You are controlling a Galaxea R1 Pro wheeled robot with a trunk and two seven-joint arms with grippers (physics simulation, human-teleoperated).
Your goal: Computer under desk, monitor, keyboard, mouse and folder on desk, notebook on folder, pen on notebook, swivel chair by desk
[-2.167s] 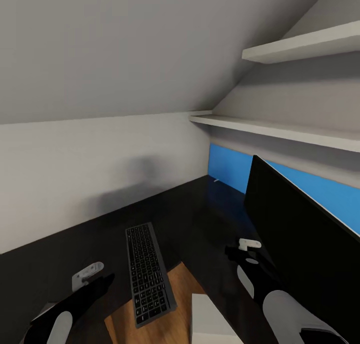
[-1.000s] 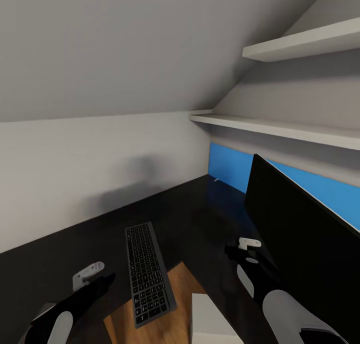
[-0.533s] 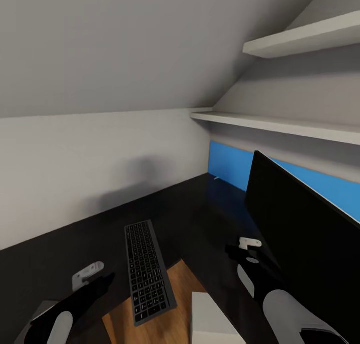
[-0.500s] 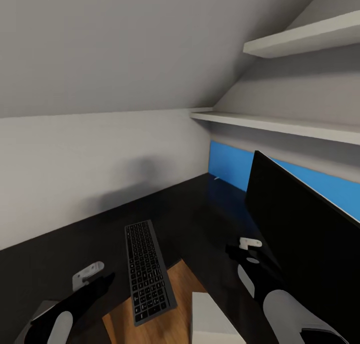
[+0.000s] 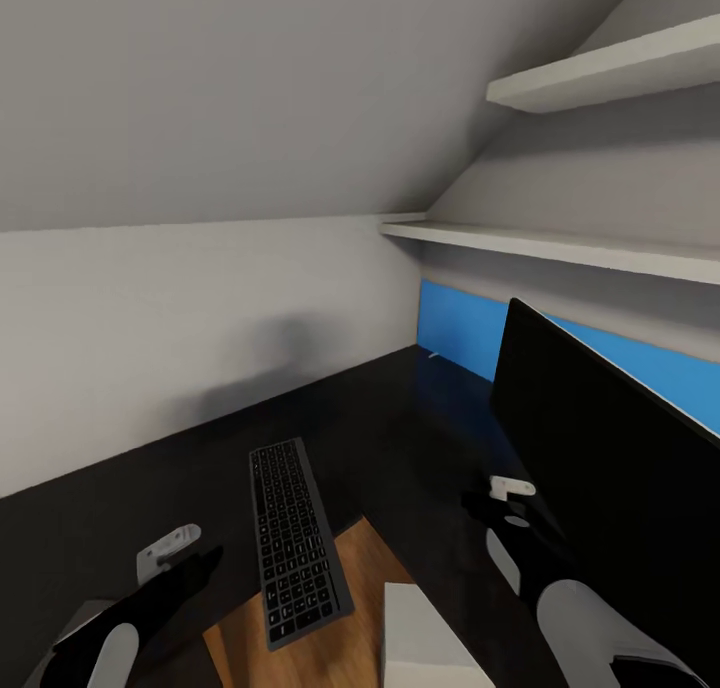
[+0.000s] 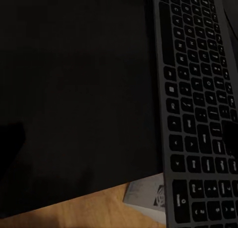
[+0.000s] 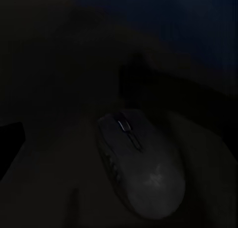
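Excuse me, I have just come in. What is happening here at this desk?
A two-armed robot is tidying a dark desk. The keyboard lies on it, its near end overhanging the edge, and the monitor stands at the right. The right wrist view shows a mouse on the desk just ahead of that gripper. The left gripper is beside the keyboard, the right gripper beside the monitor. Neither holds anything that I can see.

Your head view is evenly, softly lit, with a faint blurred shadow on the pale grey wall point(image 5: 200, 308). The glossy black desk point(image 5: 400, 418) shows dull reflections. Your right wrist view is nearly black; the dark grey mouse point(image 7: 141, 171) barely shows.
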